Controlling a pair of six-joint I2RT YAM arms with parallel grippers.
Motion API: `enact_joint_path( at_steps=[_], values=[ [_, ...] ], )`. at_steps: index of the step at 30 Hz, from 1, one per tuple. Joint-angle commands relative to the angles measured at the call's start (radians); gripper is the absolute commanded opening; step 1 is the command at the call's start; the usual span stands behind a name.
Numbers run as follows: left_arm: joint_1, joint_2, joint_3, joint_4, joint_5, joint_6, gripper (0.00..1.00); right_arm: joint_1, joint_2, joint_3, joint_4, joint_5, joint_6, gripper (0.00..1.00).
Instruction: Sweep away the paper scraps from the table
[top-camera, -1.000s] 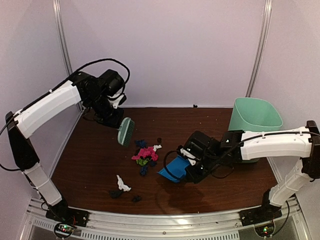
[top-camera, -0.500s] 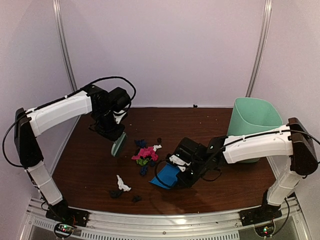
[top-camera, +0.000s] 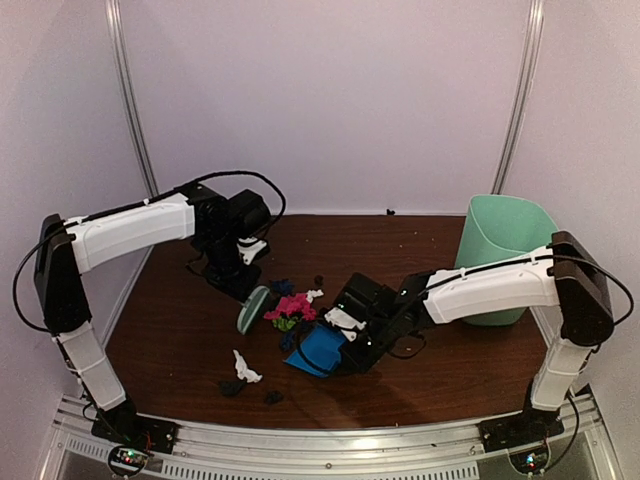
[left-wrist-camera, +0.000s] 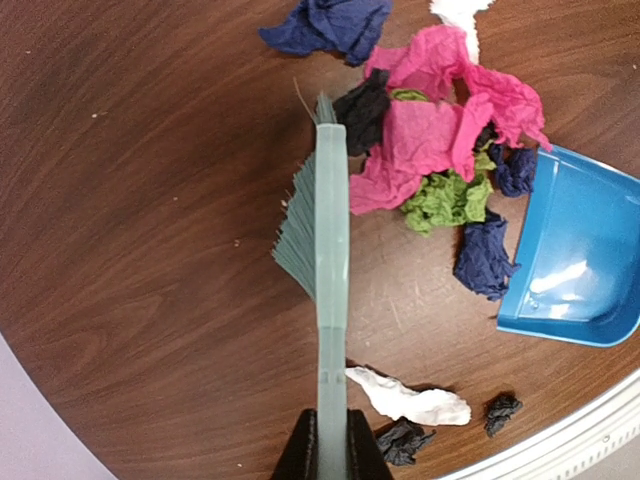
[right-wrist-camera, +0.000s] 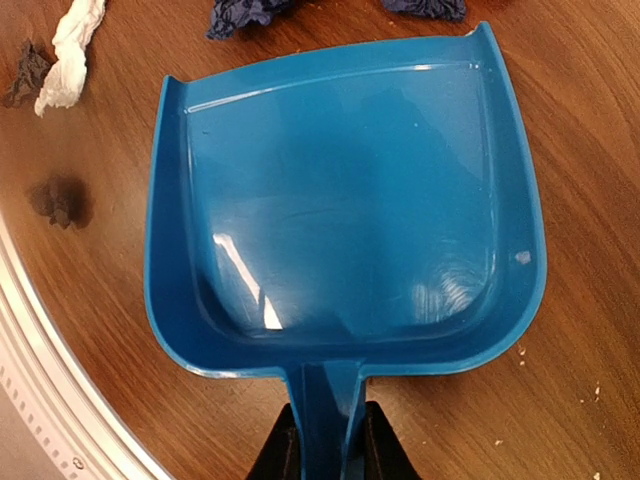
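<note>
Gripping the handle of the mint-green hand brush (left-wrist-camera: 331, 250), the left gripper (left-wrist-camera: 325, 452) has both fingers pressed flat against the handle's sides, with no gap showing. The brush head lies on edge, and its bristles show on the side turned away from the heap. It sits just beside the main heap of the paper scraps (left-wrist-camera: 430, 140), its tip close against a black wad at the heap's edge. Pink, green, dark blue and white pieces are bunched there on the table (top-camera: 170, 330), around the middle of the top. The right gripper (right-wrist-camera: 325, 440) is clamped narrowly on the stem of the blue dustpan (right-wrist-camera: 340, 220). The pan's open lip faces the heap from the opposite side, with dark blue wads just at the lip. Nearer the silver rail (top-camera: 330, 438), apart from the heap, lie a white wad (left-wrist-camera: 410, 402) and two small black wads (left-wrist-camera: 402, 441). A mint-green bin (top-camera: 505, 240) stands at the far right of the table, behind the right arm.
</note>
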Motion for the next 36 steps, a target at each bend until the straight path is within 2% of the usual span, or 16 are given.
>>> enact_joint_path(
  at_steps=[1, 10, 18, 28, 36],
  values=[
    [-0.042, 0.025, -0.008, 0.001, 0.134, -0.013, 0.0, -0.019, 0.029, 0.033, 0.023, -0.026, -0.021, 0.0],
    [-0.127, 0.018, 0.045, -0.055, 0.225, -0.103, 0.0, -0.028, 0.052, 0.029, 0.052, -0.051, -0.022, 0.0],
    [-0.147, -0.014, 0.092, -0.065, 0.339, -0.168, 0.0, -0.028, 0.039, -0.015, 0.104, -0.06, -0.011, 0.0],
    [-0.147, -0.043, 0.195, -0.176, 0.267, -0.198, 0.0, -0.028, 0.003, -0.118, 0.209, -0.069, 0.008, 0.0],
    [-0.147, -0.093, 0.208, -0.181, 0.25, -0.23, 0.0, -0.027, -0.033, -0.185, 0.268, -0.042, 0.011, 0.0]
  ],
)
